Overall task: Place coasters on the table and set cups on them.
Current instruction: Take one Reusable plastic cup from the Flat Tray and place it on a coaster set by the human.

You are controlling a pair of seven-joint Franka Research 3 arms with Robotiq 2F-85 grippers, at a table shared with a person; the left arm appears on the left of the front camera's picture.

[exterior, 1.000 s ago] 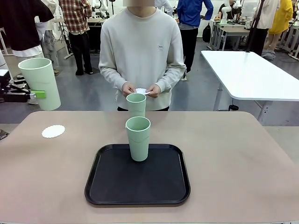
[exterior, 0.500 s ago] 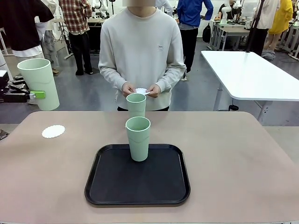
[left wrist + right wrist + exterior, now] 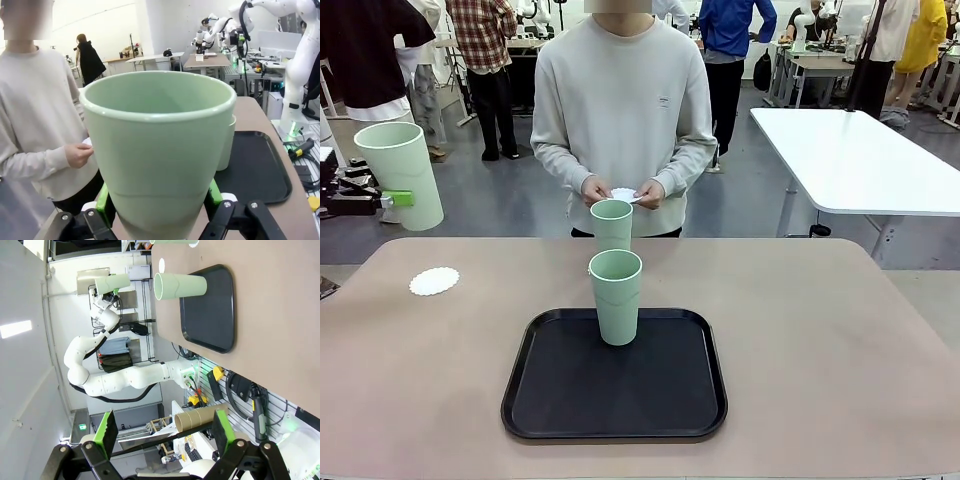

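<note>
We're on cup-to-coaster: left gripper (image 3: 159,202) clamps a tall mint-green plastic cup (image 3: 400,175) in the air at far left, next lower it upright onto the white lacy paper coaster (image 3: 434,281) on the left of the beige table (image 3: 820,330) (right gripper (image 3: 162,432) gapes wide, empty).

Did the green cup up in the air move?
Yes. The cup in the left claw has slid a little to picture left, farther from the coaster lying on the table.
</note>
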